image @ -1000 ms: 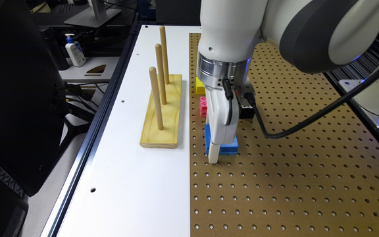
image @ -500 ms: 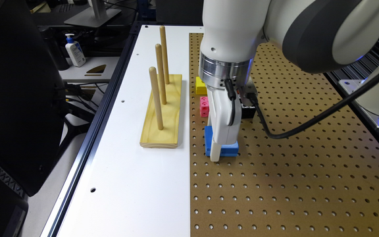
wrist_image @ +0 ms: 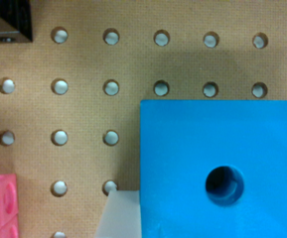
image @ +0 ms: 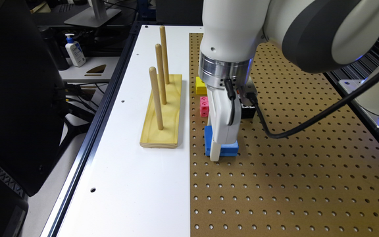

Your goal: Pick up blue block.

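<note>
One of the fingers (wrist_image: pixel 118 218) presses against the edge of the blue block (wrist_image: pixel 222 168), though whether the pair is clamped I cannot tell, the block lying flat on the pegboard table (image: pixel 291 184) just beside the pink block (image: pixel 204 106), seemingly straddled for lifting.

Even bright light – wrist view soft, perhaps slightly out of focus
</note>
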Controlling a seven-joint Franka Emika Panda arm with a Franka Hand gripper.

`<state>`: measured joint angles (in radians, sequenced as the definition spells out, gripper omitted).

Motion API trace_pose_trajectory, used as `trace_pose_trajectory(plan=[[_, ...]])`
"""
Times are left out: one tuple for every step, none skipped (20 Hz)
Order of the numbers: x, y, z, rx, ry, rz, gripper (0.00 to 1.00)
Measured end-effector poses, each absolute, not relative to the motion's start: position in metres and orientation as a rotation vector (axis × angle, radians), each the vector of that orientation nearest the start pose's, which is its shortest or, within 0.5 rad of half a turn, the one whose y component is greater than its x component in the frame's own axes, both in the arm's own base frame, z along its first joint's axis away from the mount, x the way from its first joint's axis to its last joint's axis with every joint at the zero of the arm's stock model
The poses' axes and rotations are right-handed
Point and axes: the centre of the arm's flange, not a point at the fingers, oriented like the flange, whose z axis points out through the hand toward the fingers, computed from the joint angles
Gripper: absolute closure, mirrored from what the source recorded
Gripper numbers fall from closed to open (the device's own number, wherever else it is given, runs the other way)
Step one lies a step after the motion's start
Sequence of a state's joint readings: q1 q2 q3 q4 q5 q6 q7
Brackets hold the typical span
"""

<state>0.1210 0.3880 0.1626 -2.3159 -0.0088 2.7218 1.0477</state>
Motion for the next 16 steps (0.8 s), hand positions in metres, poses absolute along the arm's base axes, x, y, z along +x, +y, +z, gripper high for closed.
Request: trace_pose_trajectory(plan=[[0.503,0.15,0.181,-2.856,1.156,0.022,1.0],[0.503,0.15,0.183,-2.855,1.155,0.019,1.0],[0.504,0.15,0.186,-2.855,1.155,0.016,1.0],[0.504,0.15,0.189,-2.857,1.155,0.015,1.0],[0.504,0.15,0.192,-2.858,1.155,0.015,1.0],[0.504,0.15,0.194,-2.859,1.155,0.016,1.0],[0.504,0.15,0.195,-2.86,1.155,0.016,1.0],[0.505,0.15,0.199,-2.859,1.154,0.01,1.0],[0.506,0.15,0.209,-2.86,1.153,0.004,1.0],[0.506,0.15,0.221,-2.863,1.154,0.0,1.0],[0.506,0.15,0.234,-2.867,1.155,-0.003,1.0],[0.505,0.15,0.247,-2.871,1.156,-0.005,1.0],[0.504,0.15,0.257,-2.876,1.158,-0.005,1.0],[0.503,0.151,0.265,-2.88,1.16,-0.004,1.0],[0.501,0.151,0.27,-2.882,1.161,-0.003,1.0],[0.5,0.151,0.27,-2.883,1.16,-0.003,1.0]])
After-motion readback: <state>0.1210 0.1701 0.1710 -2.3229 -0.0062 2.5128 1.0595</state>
